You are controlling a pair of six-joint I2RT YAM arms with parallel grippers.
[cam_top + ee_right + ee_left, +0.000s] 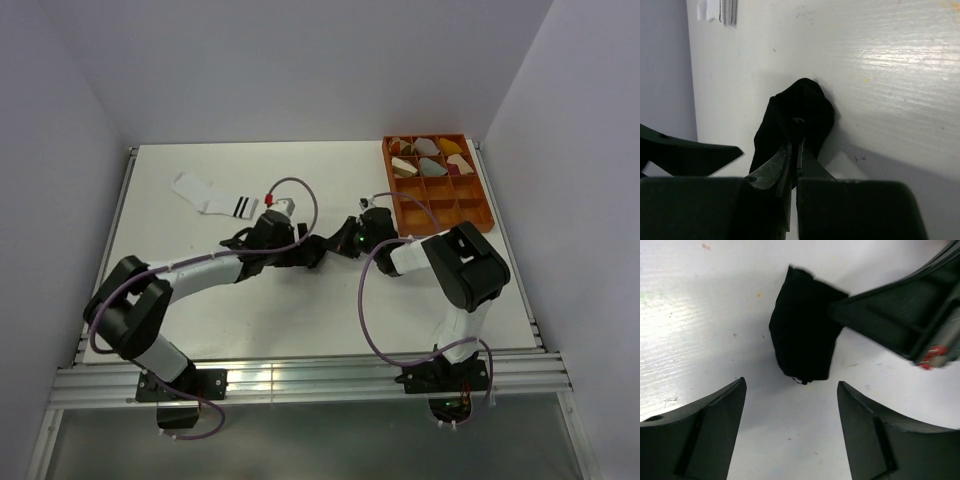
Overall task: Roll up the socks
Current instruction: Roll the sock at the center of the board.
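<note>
On the white table (300,310) lie a white sock (213,196), a bunched black sock (802,340) and an orange tray (445,210).

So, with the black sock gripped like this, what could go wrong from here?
1. The right claw is shut on only one side of the black sock, while the left claw stands open and apart from it: the bundle may unroll if pulled.
2. Both claws work very close together, so they might collide.
</note>
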